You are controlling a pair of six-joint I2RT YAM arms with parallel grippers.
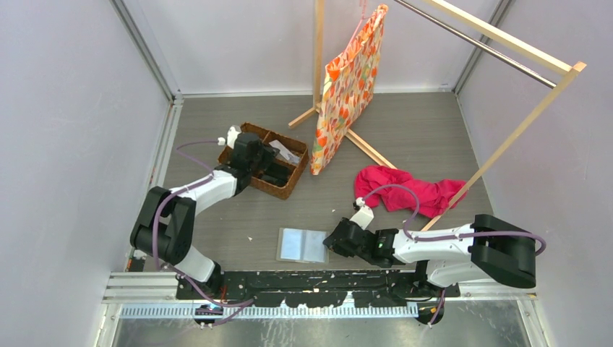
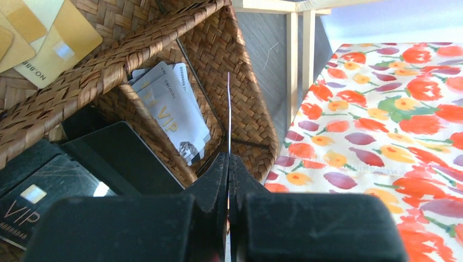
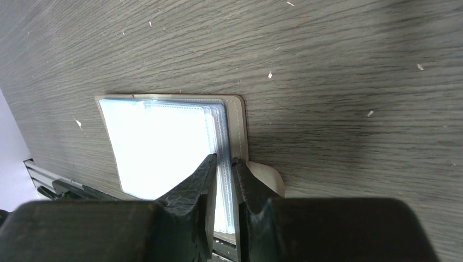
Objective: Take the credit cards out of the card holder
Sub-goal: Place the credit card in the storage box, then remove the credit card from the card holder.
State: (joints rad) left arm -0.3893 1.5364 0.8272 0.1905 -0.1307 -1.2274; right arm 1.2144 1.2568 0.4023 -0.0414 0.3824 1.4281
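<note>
The card holder (image 1: 302,244) lies open on the table, pale blue sleeves up. My right gripper (image 1: 334,242) is at its right edge. In the right wrist view the gripper (image 3: 224,161) is shut on the sleeve edge of the card holder (image 3: 164,142). My left gripper (image 1: 277,172) is over the wicker basket (image 1: 285,189). It is shut (image 2: 229,155) on a thin credit card (image 2: 229,109) seen edge-on, above the basket's right compartment. Whitish cards (image 2: 172,112) lie in that compartment. Gold cards (image 2: 49,38) and black cards (image 2: 33,210) lie in other parts.
A floral bag (image 1: 347,87) hangs from a wooden rack (image 1: 506,36) just right of the basket and fills the right of the left wrist view (image 2: 393,120). A red cloth (image 1: 408,189) lies beyond the right arm. Rack legs (image 1: 369,148) cross the table.
</note>
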